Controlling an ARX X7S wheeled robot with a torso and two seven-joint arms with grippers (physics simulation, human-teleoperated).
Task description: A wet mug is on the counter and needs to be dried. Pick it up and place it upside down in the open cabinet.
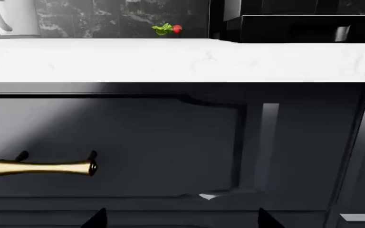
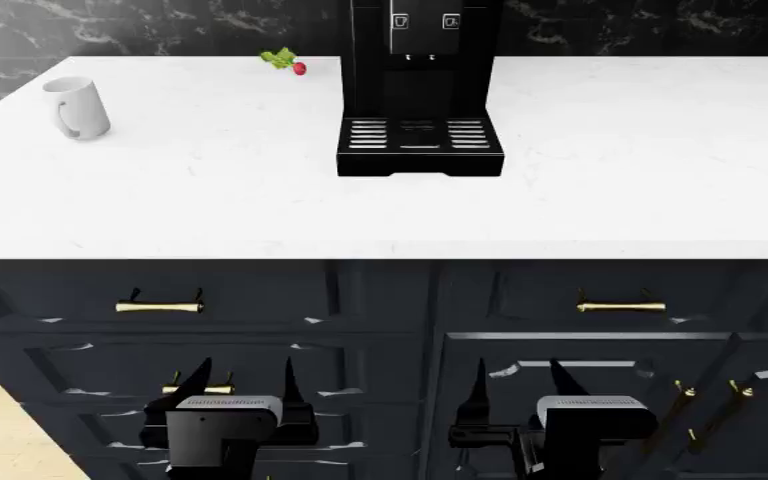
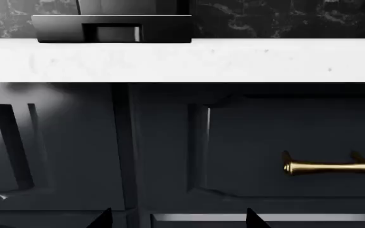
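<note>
The white mug [image 2: 77, 107] stands upright on the white marble counter [image 2: 224, 200] at its far left, handle toward me; its logo does not show. It also shows in the left wrist view [image 1: 14, 16] on the counter [image 1: 182, 59]. My left gripper [image 2: 241, 378] hangs open and empty below the counter, in front of the dark drawers, well short of the mug. My right gripper [image 2: 515, 378] is open and empty at the same height to the right. Their tips show wide apart in the left wrist view [image 1: 181, 219] and right wrist view [image 3: 175, 218]. No open cabinet is in view.
A black coffee machine [image 2: 419, 85] stands at the counter's middle back, also in the left wrist view [image 1: 296, 21]. A red radish with leaves [image 2: 285, 62] lies near the black marble wall. Dark drawer fronts with brass handles [image 2: 160, 304] face both grippers.
</note>
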